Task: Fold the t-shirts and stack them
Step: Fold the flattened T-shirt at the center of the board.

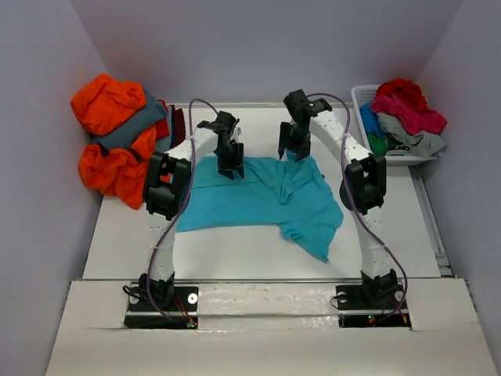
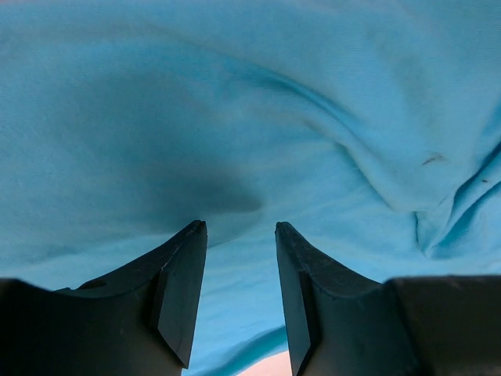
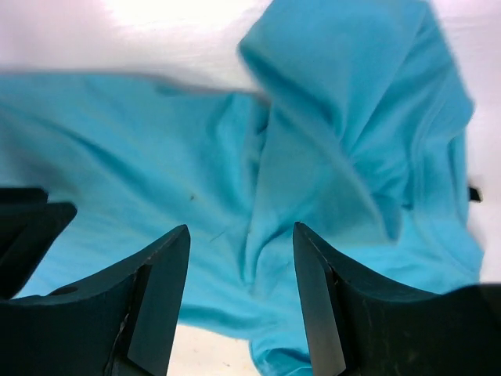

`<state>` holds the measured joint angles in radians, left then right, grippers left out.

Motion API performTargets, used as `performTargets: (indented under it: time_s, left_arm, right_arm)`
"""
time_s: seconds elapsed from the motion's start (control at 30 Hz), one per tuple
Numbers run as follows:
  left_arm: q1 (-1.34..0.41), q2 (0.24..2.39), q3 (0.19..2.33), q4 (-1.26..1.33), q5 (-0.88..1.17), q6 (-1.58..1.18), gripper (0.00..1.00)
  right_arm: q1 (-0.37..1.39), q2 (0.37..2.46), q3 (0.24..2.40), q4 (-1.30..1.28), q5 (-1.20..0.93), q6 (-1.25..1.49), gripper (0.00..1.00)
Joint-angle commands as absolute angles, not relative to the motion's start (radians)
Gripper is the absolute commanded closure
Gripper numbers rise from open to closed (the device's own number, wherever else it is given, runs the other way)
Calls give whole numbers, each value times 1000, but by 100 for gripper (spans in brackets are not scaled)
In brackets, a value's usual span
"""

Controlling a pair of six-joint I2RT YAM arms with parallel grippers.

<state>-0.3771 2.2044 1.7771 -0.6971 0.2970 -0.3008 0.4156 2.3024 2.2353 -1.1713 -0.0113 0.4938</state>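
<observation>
A turquoise t-shirt [image 1: 258,200] lies spread and wrinkled in the middle of the white table [image 1: 235,254]. My left gripper [image 1: 230,169] is down at the shirt's far left part. In the left wrist view the left gripper [image 2: 239,227] is open, close over smooth turquoise t-shirt [image 2: 235,117] cloth, with nothing pinched. My right gripper [image 1: 291,152] hangs over the shirt's far right edge. In the right wrist view the right gripper [image 3: 241,229] is open above a bunched fold of the turquoise t-shirt [image 3: 344,117], holding nothing.
A heap of orange and slate grey t-shirts [image 1: 116,141] fills the far left corner, a maroon one [image 1: 177,125] beside it. The white slatted basket [image 1: 362,98] at the far right holds red, pink, green and light grey shirts [image 1: 407,113]. Grey walls close in on both sides.
</observation>
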Motion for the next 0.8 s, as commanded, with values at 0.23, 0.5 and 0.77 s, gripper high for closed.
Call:
performTargets:
  time_s: [0.23,0.5,0.77]
  left_arm:
    - [-370,2252,1908,-778,245,-336,49]
    - [-370,2276,1914,-795,250,-333,48]
    - [-370,2293,1925,-801,256,-337,48]
  right_arm:
    - [339,2494,2453,-1143,-54,457,41]
    - [321,2488,2473,-1111,-41,442,41]
    - [291,2456,2480,-1091,-31,436,41]
